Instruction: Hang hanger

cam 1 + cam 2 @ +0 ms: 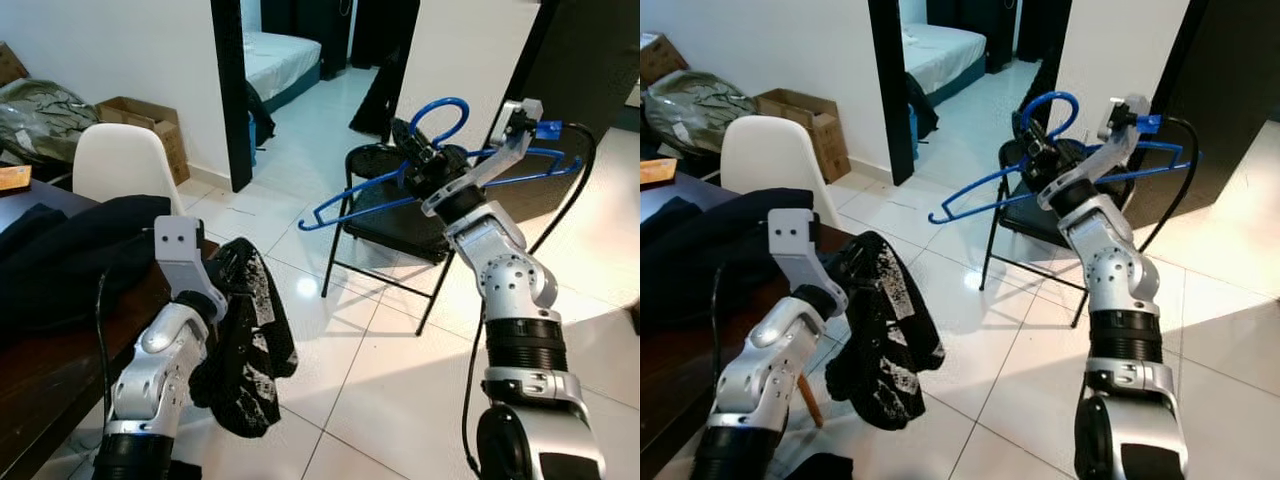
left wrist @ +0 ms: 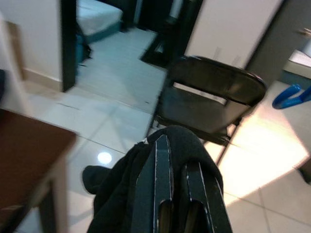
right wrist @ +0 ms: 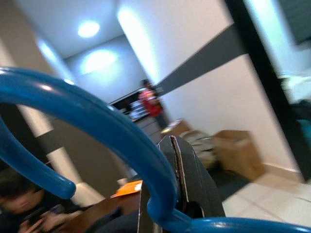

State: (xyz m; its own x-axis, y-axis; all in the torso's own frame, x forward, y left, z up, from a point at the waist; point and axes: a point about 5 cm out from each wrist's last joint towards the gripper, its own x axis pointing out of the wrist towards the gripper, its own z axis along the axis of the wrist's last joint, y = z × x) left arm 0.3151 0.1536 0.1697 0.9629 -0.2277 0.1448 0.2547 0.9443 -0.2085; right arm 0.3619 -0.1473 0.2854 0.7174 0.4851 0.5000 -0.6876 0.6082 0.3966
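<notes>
Raising our right arm in the upper right of the frame, we hold the blue hanger (image 1: pixel 440 165) in our right gripper (image 1: pixel 420 150), the black fingers clamped on it just under its hook. The hanger tilts, its lower end pointing toward the frame's centre, and it hangs in the air above the black folding chair (image 1: pixel 395 215) that stands on the white tile floor (image 1: pixel 330 340). In the right wrist view the blue hook (image 3: pixel 97 121) curves across the closed fingers (image 3: pixel 182 174).

In the lower left of the frame, our left gripper (image 2: pixel 175 194) pinches a black speckled garment (image 1: pixel 250 340), which droops beside the dark wooden table (image 1: pixel 40 380). More dark clothing (image 1: pixel 70 250) lies piled on that table. A white chair (image 1: pixel 120 160) stands behind it, and a cardboard box (image 1: pixel 145 120) sits against the wall in the upper left.
</notes>
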